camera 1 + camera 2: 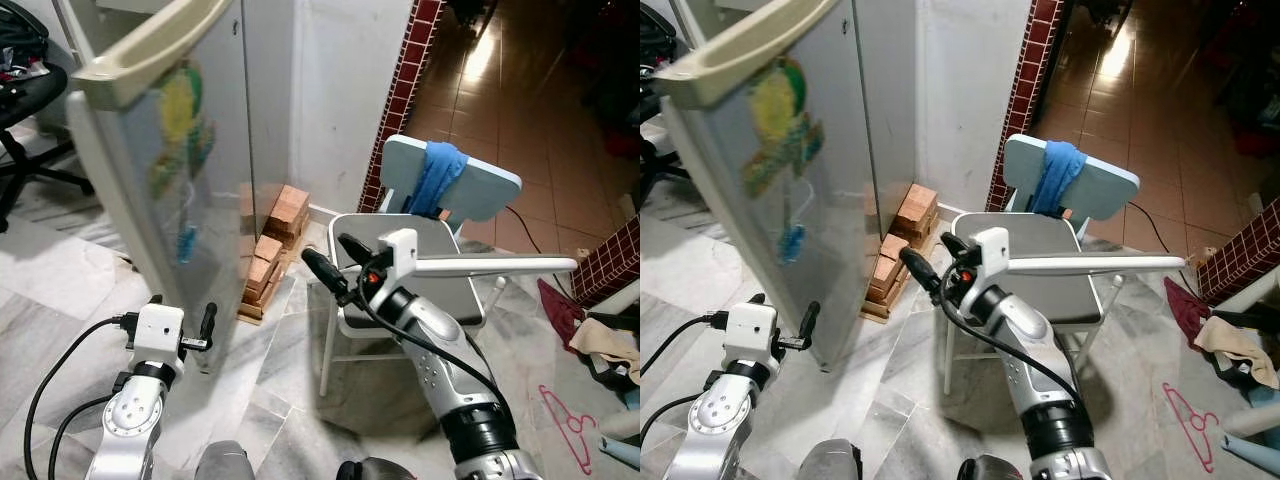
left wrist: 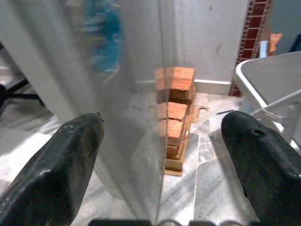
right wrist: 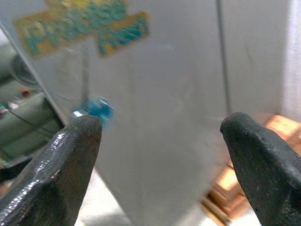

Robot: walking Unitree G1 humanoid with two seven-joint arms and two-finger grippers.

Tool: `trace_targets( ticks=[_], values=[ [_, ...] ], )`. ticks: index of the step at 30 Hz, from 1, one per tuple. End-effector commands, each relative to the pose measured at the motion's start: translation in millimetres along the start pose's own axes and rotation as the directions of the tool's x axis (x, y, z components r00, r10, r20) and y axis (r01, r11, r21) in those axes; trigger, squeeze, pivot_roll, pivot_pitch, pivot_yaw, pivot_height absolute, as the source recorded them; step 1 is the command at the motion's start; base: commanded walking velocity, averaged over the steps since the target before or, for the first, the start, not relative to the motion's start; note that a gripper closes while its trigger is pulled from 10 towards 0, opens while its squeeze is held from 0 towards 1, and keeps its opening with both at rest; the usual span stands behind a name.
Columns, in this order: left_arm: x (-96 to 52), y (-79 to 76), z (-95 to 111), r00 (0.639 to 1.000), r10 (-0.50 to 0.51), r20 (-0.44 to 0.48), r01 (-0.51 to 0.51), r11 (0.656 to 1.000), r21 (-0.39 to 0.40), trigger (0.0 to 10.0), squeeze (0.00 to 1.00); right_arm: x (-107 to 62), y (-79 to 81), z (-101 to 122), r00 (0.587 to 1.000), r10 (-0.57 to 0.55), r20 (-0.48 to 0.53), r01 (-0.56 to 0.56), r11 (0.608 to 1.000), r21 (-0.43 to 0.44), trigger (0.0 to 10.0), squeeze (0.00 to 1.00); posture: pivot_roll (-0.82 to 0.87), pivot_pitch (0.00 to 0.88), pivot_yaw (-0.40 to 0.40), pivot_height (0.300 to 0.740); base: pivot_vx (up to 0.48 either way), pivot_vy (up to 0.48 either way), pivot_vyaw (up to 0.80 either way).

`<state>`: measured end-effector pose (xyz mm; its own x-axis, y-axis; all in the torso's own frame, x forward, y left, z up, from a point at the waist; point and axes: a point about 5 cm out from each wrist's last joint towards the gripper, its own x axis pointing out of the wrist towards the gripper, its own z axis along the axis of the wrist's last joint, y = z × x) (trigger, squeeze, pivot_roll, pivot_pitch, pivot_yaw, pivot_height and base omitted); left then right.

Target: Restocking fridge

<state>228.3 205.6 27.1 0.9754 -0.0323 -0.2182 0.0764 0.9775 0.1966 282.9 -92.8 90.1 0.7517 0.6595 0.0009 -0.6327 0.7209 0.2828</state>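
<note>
The grey fridge door point(image 1: 190, 170) stands swung open, with colourful stickers on its outer face. My left gripper point(image 1: 182, 315) is low at the door's bottom corner. It is open, and the left wrist view shows the door's edge point(image 2: 141, 117) between its two fingers point(image 2: 70, 155). My right gripper point(image 1: 326, 248) is raised further right, open and empty, pointing at the door's face point(image 3: 160, 94) from a short way off. The fridge's inside is hidden behind the door.
A grey chair point(image 1: 440, 285) with a blue cloth point(image 1: 435, 175) over its backrest stands beneath my right arm. Stacked bricks point(image 1: 275, 250) lean by the white wall. A black office chair point(image 1: 25, 110) is far left. Clothes and a pink hanger point(image 1: 570, 420) lie at right.
</note>
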Motion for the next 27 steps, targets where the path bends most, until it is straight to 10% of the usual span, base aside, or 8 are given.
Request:
trace_targets(
  ticks=[1,9,27],
  values=[
    [6.6,10.6,6.0,1.000,0.020,0.011,-0.020,1.000,0.021,10.0,0.00,-3.8,-1.1,9.0,1.000,-0.005,0.008,0.006,0.996,-0.084,10.0,0.00,0.10,0.000,-0.045,0.740,0.000,0.435,0.00],
    [18.8,17.5,24.0,0.998,0.009,0.064,-0.011,1.000,0.021,10.0,0.00,-31.7,-28.4,17.0,0.993,-0.115,-0.023,0.105,0.958,-0.266,10.0,0.00,0.08,0.000,-0.010,0.740,0.000,0.458,0.00],
    [3.5,10.1,26.7,0.991,0.026,0.129,-0.024,1.000,-0.018,10.0,0.00,-72.3,-43.7,-8.0,0.807,-0.587,0.069,0.589,0.788,-0.178,10.0,0.00,0.06,0.000,-0.040,0.740,0.000,0.469,0.00]
  ],
)
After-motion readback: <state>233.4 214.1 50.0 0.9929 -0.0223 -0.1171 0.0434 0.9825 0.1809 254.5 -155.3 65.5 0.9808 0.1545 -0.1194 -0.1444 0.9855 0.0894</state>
